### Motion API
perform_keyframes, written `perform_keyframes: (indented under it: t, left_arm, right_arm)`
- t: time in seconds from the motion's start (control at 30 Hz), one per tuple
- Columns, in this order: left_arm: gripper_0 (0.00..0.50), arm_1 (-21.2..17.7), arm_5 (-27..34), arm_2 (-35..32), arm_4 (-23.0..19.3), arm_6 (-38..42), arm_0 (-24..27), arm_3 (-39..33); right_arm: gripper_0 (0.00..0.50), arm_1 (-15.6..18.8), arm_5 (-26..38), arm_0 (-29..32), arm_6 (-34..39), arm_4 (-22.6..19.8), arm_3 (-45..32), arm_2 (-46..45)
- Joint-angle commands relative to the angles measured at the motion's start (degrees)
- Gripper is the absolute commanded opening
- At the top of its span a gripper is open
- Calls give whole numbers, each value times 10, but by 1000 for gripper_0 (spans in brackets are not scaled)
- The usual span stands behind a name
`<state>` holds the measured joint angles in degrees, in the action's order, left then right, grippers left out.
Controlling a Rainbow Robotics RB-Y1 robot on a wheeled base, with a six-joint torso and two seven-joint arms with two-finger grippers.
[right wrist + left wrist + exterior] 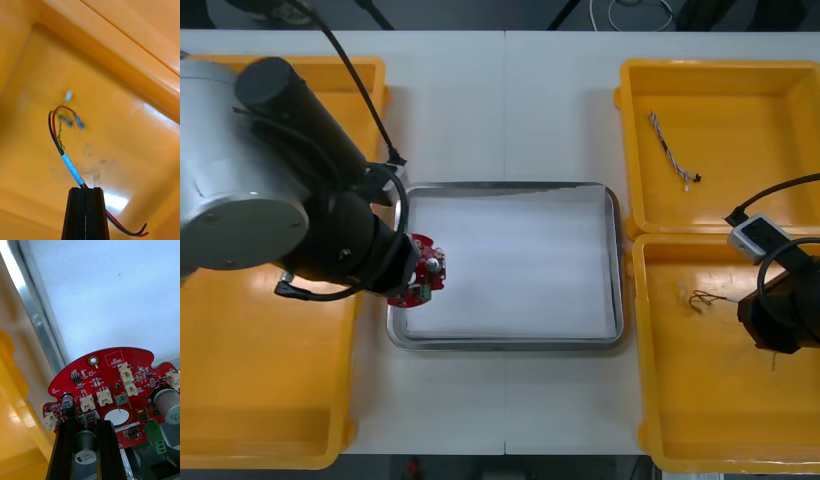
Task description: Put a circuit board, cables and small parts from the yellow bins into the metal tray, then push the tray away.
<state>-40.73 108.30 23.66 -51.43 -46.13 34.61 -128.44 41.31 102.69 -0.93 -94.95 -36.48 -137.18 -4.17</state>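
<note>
The job looks to be in its early stage: the metal tray [613, 262] sits mid-tabletop [510, 110] between the yellow bins, and nothing lies loose on its white inside. The left end effector [85, 437] grips the round red circuit board [424, 277] by its edge, fingers [62, 452] held slightly apart, and holds it over the tray's near left corner, just inside the rim; the board has not been let go. The right end effector [86, 192] is down in the near right bin [680, 420], its fingers closed narrow and pinching the red and yellow cable [71, 167] close to its pale sleeve. A twisted blue and white cable [673, 150] lies untouched in the far right bin [770, 110]. By this showing, releasing the board, bringing over both cables, fetching small parts and pushing the tray away all remain.
</note>
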Motion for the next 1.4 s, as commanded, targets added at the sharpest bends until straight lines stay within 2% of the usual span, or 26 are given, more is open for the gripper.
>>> perform_keyframes:
  t: [0.03, 0.1, 0.23, 0.43, 0.73, 0.93, 0.97, 1.0, 1.07, 1.1, 1.13, 1.4]
  left_arm:
    - [0, 30, -27, 50, 29, 27, 34, 31]
    - [0, 39, -44, 76, 48, 27, 41, 53]
    - [0, 51, -78, 123, 83, 26, 48, 93]
    - [0, 53, -128, 169, 104, 27, 51, 129]
    - [0, 47, -171, 203, 124, 27, 51, 159]
    - [7, 48, -173, 204, 121, 30, 50, 160]
    - [129, 48, -172, 205, 121, 30, 50, 161]
    - [205, 47, -173, 205, 121, 30, 50, 160]
    - [430, 47, -172, 205, 121, 31, 50, 160]
    - [481, 47, -172, 205, 121, 31, 50, 161]
    - [500, 47, -172, 205, 121, 32, 50, 160]
    - [500, 47, -172, 203, 118, 40, 51, 155]
  right_arm:
    - [0, -7, 44, 8, 15, -24, -50, -46]
    - [0, -7, 69, 3, 18, -49, -57, -67]
    - [0, -7, 73, -8, 21, -88, -72, -103]
    - [0, -7, 73, -21, 22, -129, -85, -145]
    - [0, 10, 73, -33, 25, -139, -93, -146]
    - [0, 12, 73, -34, 25, -152, -93, -146]
    - [0, 11, 73, -33, 24, -154, -93, -146]
    - [0, 11, 73, -34, 25, -155, -93, -145]
    - [0, 12, 73, -33, 25, -156, -92, -145]
    - [0, 11, 73, -33, 25, -156, -92, -144]
    - [0, 11, 73, -34, 25, -156, -93, -143]
    - [0, 11, 73, -33, 25, -154, -93, -138]
